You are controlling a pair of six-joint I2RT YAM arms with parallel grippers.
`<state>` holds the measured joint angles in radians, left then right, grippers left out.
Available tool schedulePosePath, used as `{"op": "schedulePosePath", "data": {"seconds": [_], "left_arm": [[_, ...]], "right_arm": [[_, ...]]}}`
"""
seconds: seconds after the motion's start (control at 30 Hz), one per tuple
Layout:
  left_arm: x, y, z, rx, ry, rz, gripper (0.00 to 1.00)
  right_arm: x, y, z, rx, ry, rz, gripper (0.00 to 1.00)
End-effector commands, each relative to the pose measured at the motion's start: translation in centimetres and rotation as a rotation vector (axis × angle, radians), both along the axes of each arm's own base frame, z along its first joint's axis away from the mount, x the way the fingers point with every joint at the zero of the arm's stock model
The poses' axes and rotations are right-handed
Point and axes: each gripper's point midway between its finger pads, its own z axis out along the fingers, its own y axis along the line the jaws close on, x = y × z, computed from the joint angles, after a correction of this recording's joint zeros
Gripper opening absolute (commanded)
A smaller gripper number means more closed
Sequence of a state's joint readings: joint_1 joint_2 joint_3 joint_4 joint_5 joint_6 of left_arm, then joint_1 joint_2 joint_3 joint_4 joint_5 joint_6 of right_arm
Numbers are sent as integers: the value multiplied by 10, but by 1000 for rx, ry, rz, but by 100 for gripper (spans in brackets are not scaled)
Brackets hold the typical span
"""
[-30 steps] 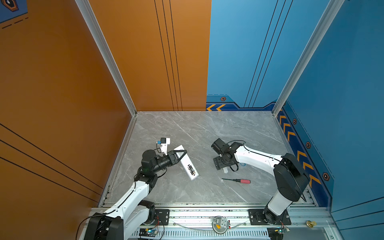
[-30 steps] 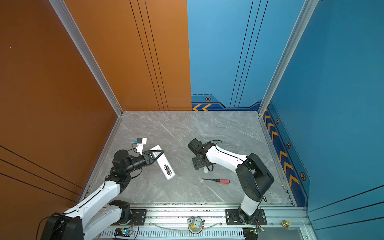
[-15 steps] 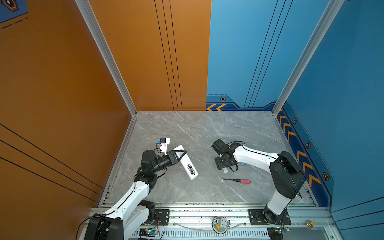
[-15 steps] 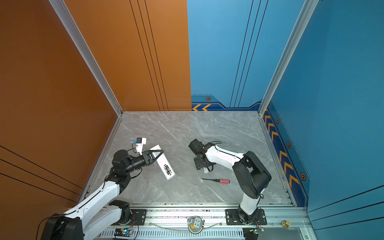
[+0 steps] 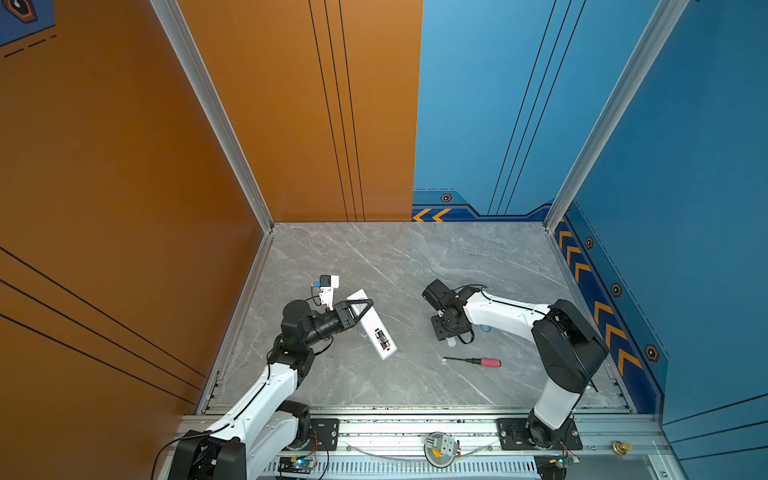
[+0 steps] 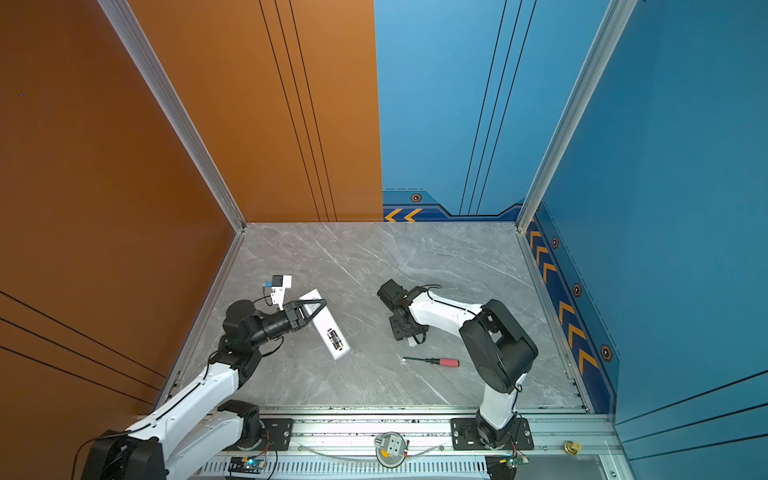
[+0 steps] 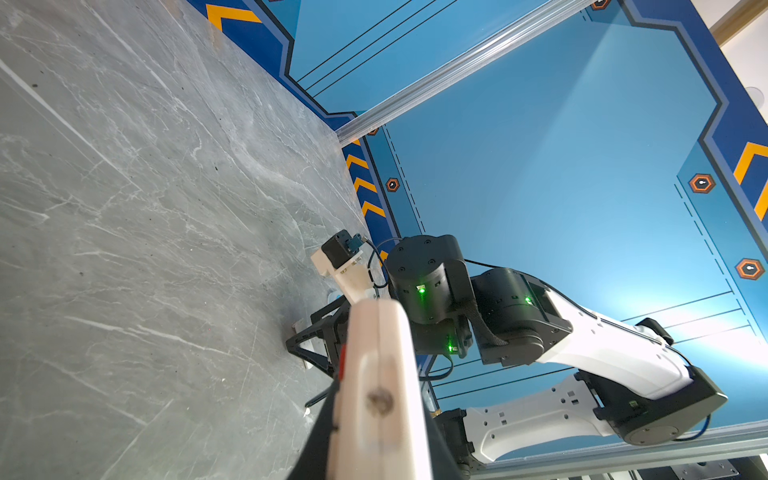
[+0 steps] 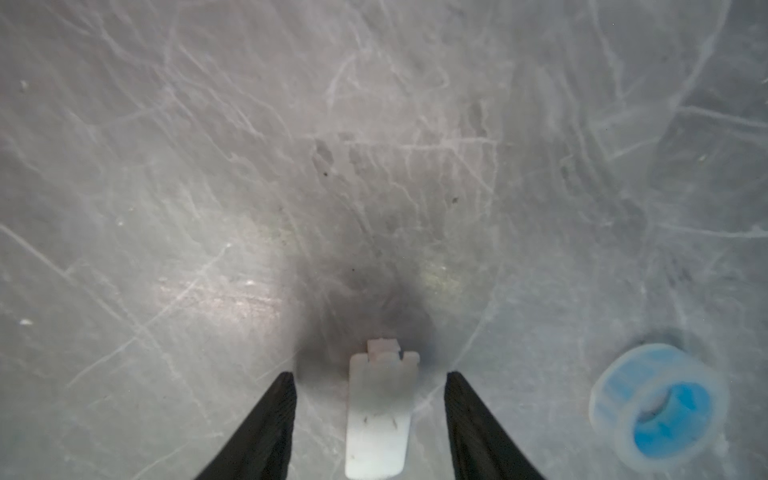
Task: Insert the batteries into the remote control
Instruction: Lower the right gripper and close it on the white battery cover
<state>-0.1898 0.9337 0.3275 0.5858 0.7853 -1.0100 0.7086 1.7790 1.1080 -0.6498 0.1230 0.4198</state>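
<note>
The remote control [image 5: 371, 322] is held slantwise above the grey floor, battery side up. Its open compartment shows the dark batteries [image 5: 380, 337] in both top views [image 6: 333, 337]. My left gripper [image 5: 365, 304] is shut on the remote's far end; in the left wrist view the blurred white remote [image 7: 382, 395] fills the space between the dark fingers. My right gripper [image 5: 446, 332] points down over a small white battery cover [image 8: 380, 411] lying flat. Its black fingers [image 8: 266, 428] stand either side of the cover with a gap on each side.
A red-handled screwdriver [image 5: 473, 361] lies near the front, close to the right arm. A blue-and-white tape roll [image 8: 656, 407] sits just beside the right gripper. Orange and blue walls enclose the floor; a metal rail [image 5: 415, 428] runs along the front.
The right gripper's jaws have come closer together around the white cover, and the right arm's elbow has shifted slightly. The left gripper and remote have not moved.
</note>
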Motion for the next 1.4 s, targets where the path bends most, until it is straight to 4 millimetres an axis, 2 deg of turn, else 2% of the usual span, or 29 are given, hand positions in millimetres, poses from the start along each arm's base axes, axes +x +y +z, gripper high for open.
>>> {"op": "schedulePosePath", "data": {"seconds": [0.0,0.27,1.1,1.37], "left_arm": [[-2,2,6,1,-41,0,0],[-2,2,6,1,-42,0,0],[-2,2,5,1,-38,2,0],[-3,2,4,2,-38,2,0]], "right_arm": [[2,-10,-8,1,22,-31,54],[3,-12,-13,9,35,-40,52],[-1,-10,-26,31,76,-40,30],[-1,-11,-28,26,80,-39,27]]}}
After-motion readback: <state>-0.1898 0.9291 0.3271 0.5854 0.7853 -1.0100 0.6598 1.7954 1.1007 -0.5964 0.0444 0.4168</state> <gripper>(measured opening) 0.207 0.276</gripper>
